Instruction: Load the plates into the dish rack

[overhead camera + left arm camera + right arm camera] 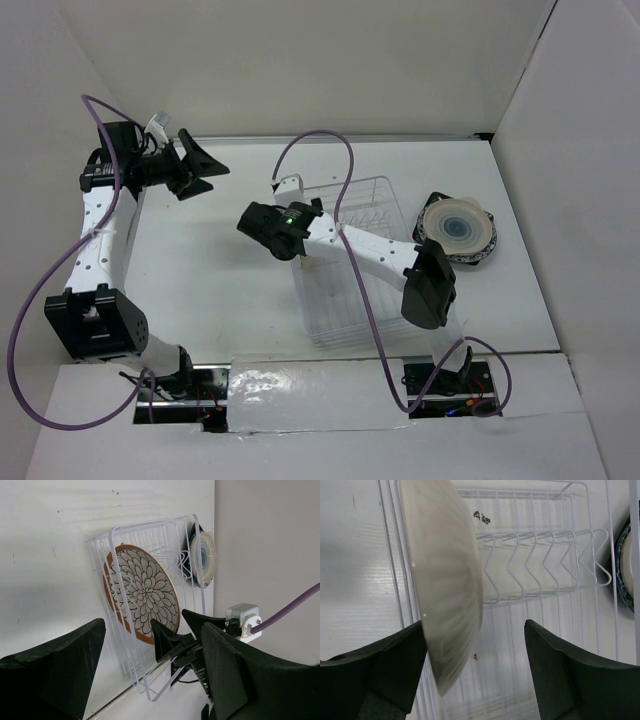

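Plate [447,580] hugs one dish rack [545,600] wall (tines [538,550] free).

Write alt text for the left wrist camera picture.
A brown-and-white flower-patterned plate stands on edge inside a white wire dish rack. The right gripper hangs open just in front of it, and a stack of plates sits beyond the rack.

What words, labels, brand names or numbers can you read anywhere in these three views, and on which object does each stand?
None can be read in any view.
The brown-white plate resting on edge in the dish rack carries only a petal pattern, and the stacked plates beside it only a blue centre and a dark patterned rim: no lettering.
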Available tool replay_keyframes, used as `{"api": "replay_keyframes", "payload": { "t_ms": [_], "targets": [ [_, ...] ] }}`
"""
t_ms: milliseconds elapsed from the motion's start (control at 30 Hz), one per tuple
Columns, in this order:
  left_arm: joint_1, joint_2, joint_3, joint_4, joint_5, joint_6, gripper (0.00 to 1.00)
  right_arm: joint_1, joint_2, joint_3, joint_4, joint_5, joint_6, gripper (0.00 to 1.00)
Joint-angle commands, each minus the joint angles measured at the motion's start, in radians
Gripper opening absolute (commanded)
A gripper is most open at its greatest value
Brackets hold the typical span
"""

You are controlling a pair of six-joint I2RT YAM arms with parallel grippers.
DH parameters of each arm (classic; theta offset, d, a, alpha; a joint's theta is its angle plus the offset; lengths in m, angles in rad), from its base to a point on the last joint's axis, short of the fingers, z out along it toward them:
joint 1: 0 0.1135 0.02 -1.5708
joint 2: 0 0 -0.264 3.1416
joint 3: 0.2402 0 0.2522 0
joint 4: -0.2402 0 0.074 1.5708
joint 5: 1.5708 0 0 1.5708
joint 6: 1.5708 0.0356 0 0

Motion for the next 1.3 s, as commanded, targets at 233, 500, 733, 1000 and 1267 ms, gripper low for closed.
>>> {"api": "replay_keyframes", "payload": {
  "t_ms": [233, 500, 733, 1000, 1267],
  "targets": [
    [0.006, 0.010, -0.002, 0.026, 0.030, -0.003, 0.89, 0.001, -0.028, 0.123, -0.024, 0.013, -0.022, 0.95],
    [-0.096, 0.085, -0.002, 0.017, -0.004, 0.015, 0.87, -0.057, -0.146, 0.217, -0.020, -0.086, -0.080, 0.98],
    [-0.164, 0.135, -0.005, 0.014, -0.061, 0.023, 0.84, -0.458, -0.544, -0.098, 0.159, -0.354, -0.057, 0.92],
    [-0.166, 0.136, -0.014, 0.006, -0.104, 0.037, 0.81, -1.002, -0.928, -0.720, 0.330, -0.674, 0.059, 0.78],
    [-0.166, 0.121, 0.023, -0.021, -0.148, 0.052, 0.84, -1.343, -0.985, -1.038, 0.454, -0.820, 0.134, 0.71]
  ]
}}
